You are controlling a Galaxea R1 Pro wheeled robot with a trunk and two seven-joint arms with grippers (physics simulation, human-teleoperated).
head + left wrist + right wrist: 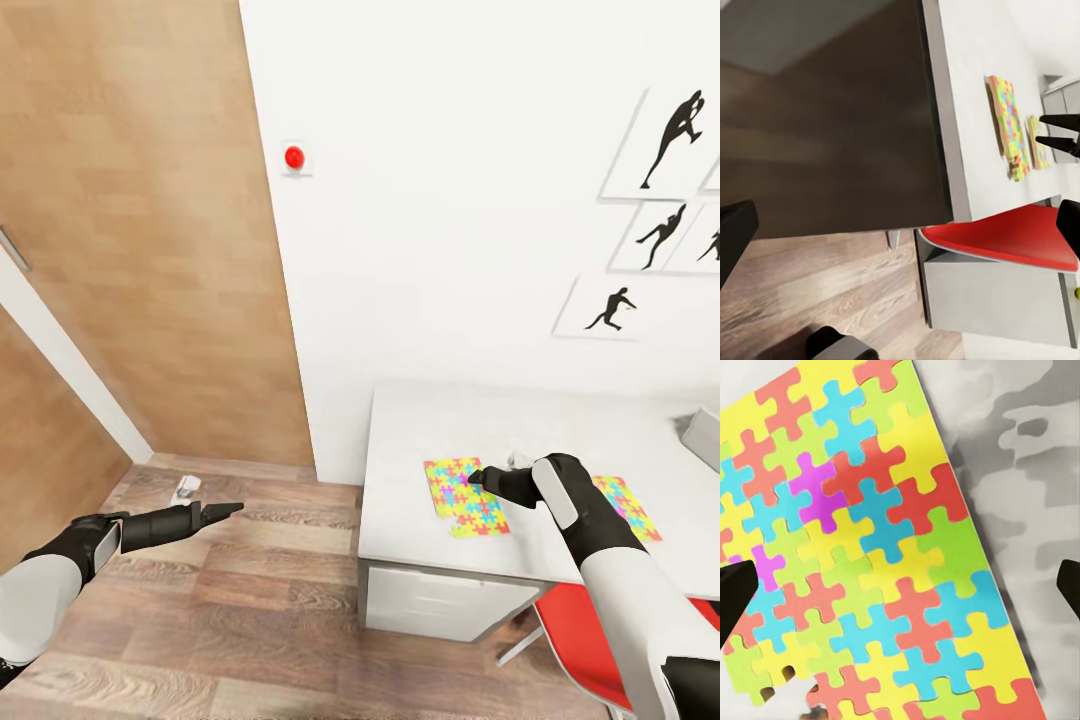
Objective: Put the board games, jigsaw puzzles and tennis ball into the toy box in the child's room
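Note:
Two jigsaw puzzles lie flat on the white-grey table (pixel 430 420). The nearer jigsaw puzzle (pixel 462 497) lies by the table's front left. The other jigsaw puzzle (pixel 628 506) is partly hidden behind my right forearm. My right gripper (pixel 480 477) hovers open over the nearer puzzle's right edge. In the right wrist view its fingers (pixel 735 594) stand wide apart with the puzzle (pixel 870 547) between and below them, and nothing is held. The light-grey toy box (pixel 704 436) is cut off at the table's right end. My left gripper (pixel 226 511) is open and empty over the floor, left of the table.
A red chair (pixel 578 640) stands tucked at the table's front, under my right arm. White drawers (pixel 440 605) sit beneath the table's left end. A wooden door (pixel 150 250) and white wall close the left and back. A small doorstop (pixel 188 487) sits on the plank floor.

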